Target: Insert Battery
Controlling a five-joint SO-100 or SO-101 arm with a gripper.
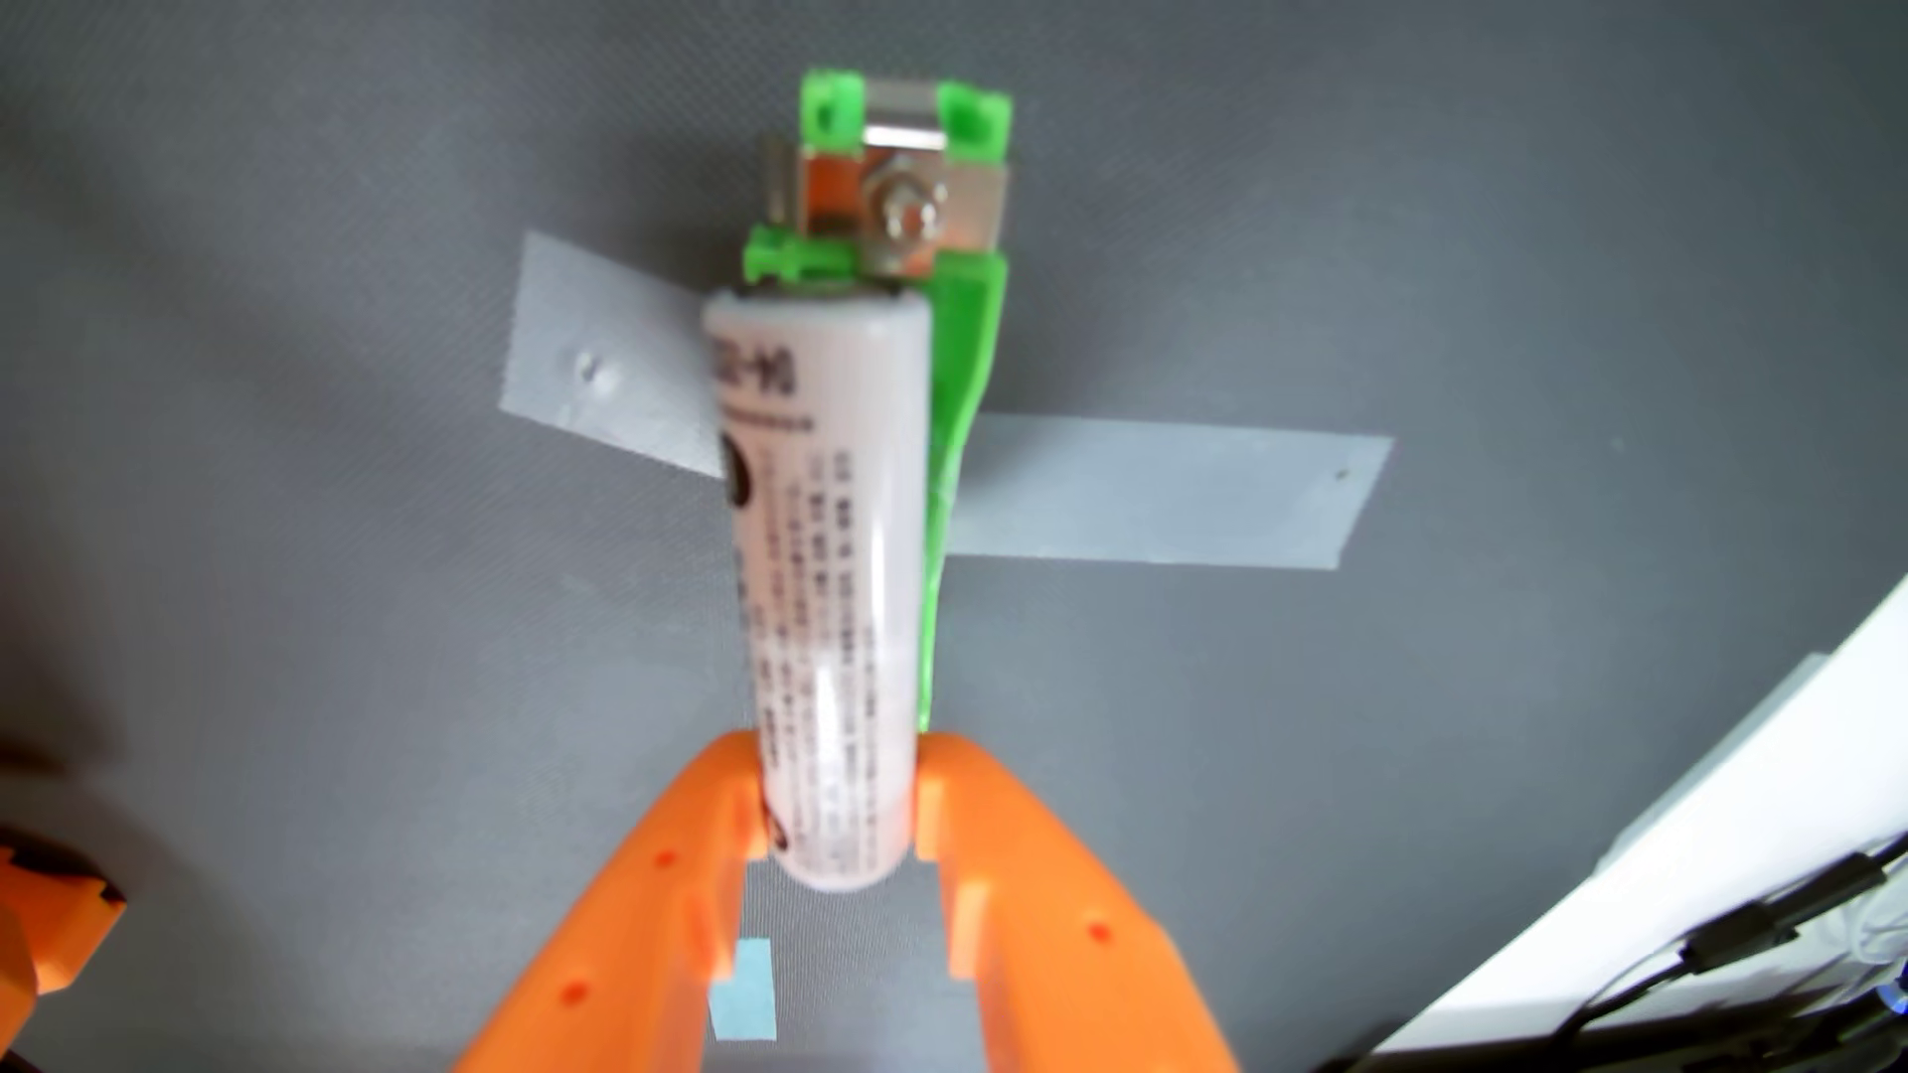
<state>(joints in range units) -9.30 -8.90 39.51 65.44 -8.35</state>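
In the wrist view, the orange gripper (838, 794) rises from the bottom edge, its two fingers clamped on the lower end of a white cylindrical battery (826, 578) printed with small dark text. The battery runs up the middle of the frame, its top end just below the metal contact (896, 217) of a green battery holder (965, 351), which it largely covers. Grey tape strips (1156, 506) fasten the holder to the grey mat (310, 516). A small blue tape piece (745, 996) lies between the fingers at the bottom.
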